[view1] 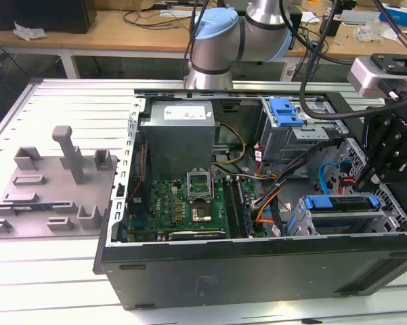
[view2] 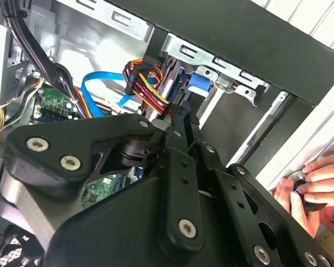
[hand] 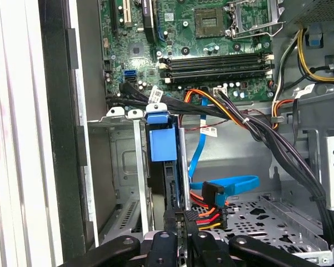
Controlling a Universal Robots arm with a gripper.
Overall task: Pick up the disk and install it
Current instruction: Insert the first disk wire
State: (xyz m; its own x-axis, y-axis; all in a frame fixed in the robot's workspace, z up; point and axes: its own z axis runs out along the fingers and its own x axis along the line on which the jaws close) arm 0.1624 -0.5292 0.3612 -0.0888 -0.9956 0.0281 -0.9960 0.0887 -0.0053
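- My claw [hand: 180, 218] is narrow. I judge it clamped on the thin near edge of the disk [hand: 163, 146], though my own linkage half hides the contact.
- In the first wrist view the disk stands on edge and runs away from me into the bay [hand: 115, 167], its blue bracket at the far end. In the exterior view it sits in that bay at the case's corner on the exterior view's right, just beside my claw.
- As I read it, the pick-up is done and the installing is in hand. The disk looks lined up between the bay's metal walls, but I cannot tell whether it is fully home.
- Just beside the disk's near end hangs a plug with red, orange and yellow wires [hand: 208, 214]. A blue cable [hand: 228, 183] loops close by.
- My judgement is that the next move needs a straight push along the bay, with no tilt. The wires must stay out of the slot, or the bracket could catch.
- In the second wrist view a person's hand [view2: 319, 181] rests outside the case wall on something small and dark, apart from my claw. It is close enough that I should move slowly.
- Beyond the bay lies the board [hand: 211, 33], crossed by black cables.
- Farther off in the exterior view are the grey supply [view1: 179, 139] and a blue latch [view1: 284, 112].
- The case [view1: 257, 271] lies open on the tabletop [view1: 47, 284].
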